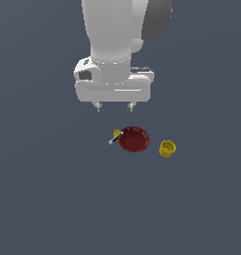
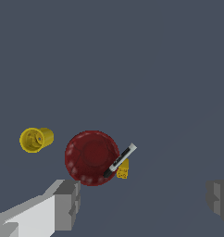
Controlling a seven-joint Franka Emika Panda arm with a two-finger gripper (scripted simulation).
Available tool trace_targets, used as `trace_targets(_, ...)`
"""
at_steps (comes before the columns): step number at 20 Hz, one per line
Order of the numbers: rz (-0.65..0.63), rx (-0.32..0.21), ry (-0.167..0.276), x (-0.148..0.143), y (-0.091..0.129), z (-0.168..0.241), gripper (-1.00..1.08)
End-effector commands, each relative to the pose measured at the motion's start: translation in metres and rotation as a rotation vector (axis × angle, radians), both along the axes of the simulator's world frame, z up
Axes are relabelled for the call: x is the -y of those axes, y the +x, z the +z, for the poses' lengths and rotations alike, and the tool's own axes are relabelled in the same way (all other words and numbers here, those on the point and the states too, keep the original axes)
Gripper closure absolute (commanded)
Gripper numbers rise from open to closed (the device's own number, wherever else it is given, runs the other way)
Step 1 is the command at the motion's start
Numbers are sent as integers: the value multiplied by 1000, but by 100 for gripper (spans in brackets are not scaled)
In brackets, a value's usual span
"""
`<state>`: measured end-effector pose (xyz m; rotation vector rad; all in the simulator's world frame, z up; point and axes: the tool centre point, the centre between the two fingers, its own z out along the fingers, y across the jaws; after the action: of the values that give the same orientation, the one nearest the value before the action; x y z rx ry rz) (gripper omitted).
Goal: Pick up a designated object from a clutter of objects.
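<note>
The designated object, a small yellow cup, sits on the floor at the exterior view's right of a dark red round bowl. A tiny yellow piece with a thin black-silver stick lies against the bowl's other side. My gripper hangs open above the clutter, nearer the bowl than the cup, holding nothing. Its grey fingers frame the wrist view.
The floor is a plain dark grey-blue surface all around. The white arm body fills the upper middle of the exterior view.
</note>
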<state>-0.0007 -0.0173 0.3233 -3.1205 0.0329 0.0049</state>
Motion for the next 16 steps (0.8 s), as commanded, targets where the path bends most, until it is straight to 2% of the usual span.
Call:
trace_targets(1,0,0,0,0,0,0,-92)
trace_targets(10,15,32,-18,14,1,12,-92)
trace_targets(16,11,30,-18,9,2,8,-92)
